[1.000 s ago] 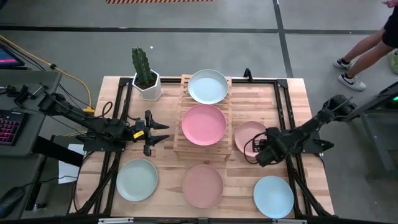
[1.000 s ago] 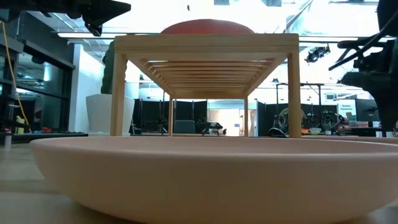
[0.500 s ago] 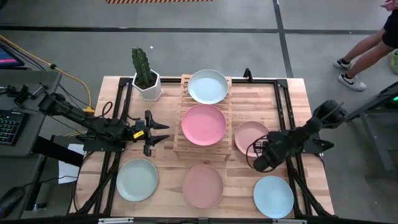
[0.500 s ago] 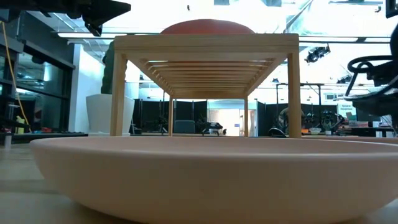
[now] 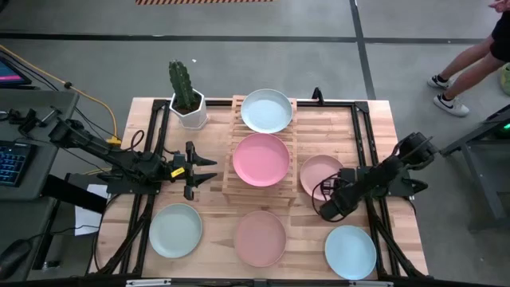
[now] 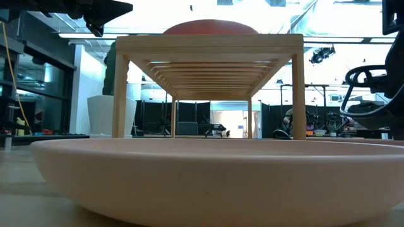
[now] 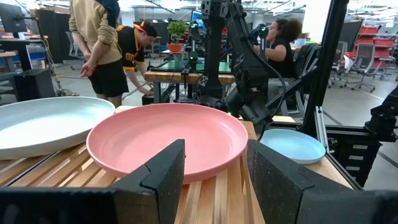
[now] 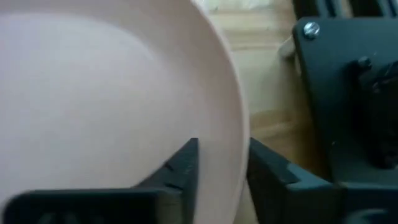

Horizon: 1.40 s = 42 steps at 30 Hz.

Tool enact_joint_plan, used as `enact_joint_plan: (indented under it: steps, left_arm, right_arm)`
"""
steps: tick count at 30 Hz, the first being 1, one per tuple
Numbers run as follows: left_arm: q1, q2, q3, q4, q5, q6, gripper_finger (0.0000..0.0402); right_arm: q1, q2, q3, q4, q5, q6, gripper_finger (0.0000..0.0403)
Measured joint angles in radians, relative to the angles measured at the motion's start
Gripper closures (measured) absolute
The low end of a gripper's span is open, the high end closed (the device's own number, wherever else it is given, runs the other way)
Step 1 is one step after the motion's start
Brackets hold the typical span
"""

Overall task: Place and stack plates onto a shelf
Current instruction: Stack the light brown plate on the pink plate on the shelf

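The slatted wooden shelf (image 5: pixel 239 187) carries a light blue plate (image 5: pixel 266 110) at its far end and a pink plate (image 5: pixel 260 159) at its near end. A pale pink plate (image 5: pixel 319 171) lies flat on the table right of the shelf. My right gripper (image 5: pixel 325 206) is open and low at that plate's near-right rim (image 8: pixel 239 124), with one finger over the plate's inside and one outside it. My left gripper (image 5: pixel 209 170) waits open, left of the shelf, facing the pink plate (image 7: pixel 168 140). Along the near edge lie a pale green plate (image 5: pixel 175 230), a pale pink plate (image 5: pixel 260 237) and a light blue plate (image 5: pixel 350 252).
A white hexagonal cactus pot (image 5: pixel 189 104) stands at the shelf's far-left corner. Black frame rails (image 5: pixel 362 143) run along the table's sides. A person's legs (image 5: pixel 470 64) show beyond the far right corner. Bare wood lies between the shelf and the near row of plates.
My right gripper has come down and moved a little toward the table's near edge, settling over the near-right rim of the pale pink plate beside the shelf. The plates have stayed where they were.
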Motion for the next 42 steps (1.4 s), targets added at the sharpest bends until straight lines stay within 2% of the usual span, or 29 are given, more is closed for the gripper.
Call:
enact_joint_plan:
  steps: [3,4,9,17,22,29,30,34,38,42]
  left_arm:
    - [0.0,0.0,0.0,0.0,0.0,0.0,0.0241]
    - [0.0,0.0,0.0,0.0,0.0,0.0,0.0241]
    - [0.0,0.0,0.0,0.0,0.0,-0.001,0.0241]
    - [0.0,0.0,0.0,0.0,0.0,-0.001,0.0241]
    - [0.0,0.0,0.0,0.0,0.0,-0.001,0.0241]
    - [0.0,0.0,0.0,0.0,0.0,0.0,0.0241]
    - [0.0,0.0,0.0,0.0,0.0,0.0,0.0241]
    - [0.0,0.0,0.0,0.0,0.0,0.0,0.0241]
    - [0.0,0.0,0.0,0.003,0.0,-0.001,0.0241]
    - [-0.001,0.0,0.0,0.004,0.0,-0.001,0.0241]
  right_arm:
    - [-0.001,0.014,0.0,-0.015,0.015,0.005,0.0379]
    - [-0.001,0.014,0.001,-0.022,0.024,0.005,0.0389]
    - [-0.002,-0.046,0.022,-0.105,0.036,0.008,0.0391]
    - [0.016,-0.155,0.036,-0.115,0.167,-0.002,0.0402]
    - [0.017,-0.222,0.059,-0.146,0.213,-0.031,0.0403]
    - [0.017,-0.254,0.229,-0.472,0.227,-0.045,0.0402]
    - [0.016,-0.26,0.254,-0.476,0.237,-0.058,0.0403]
    - [-0.009,-0.33,0.295,-0.463,0.393,-0.157,0.0403]
    - [-0.066,-0.388,0.316,-0.47,0.482,-0.232,0.0403]
    - [-0.173,-0.418,0.337,-0.463,0.523,-0.363,0.0403]
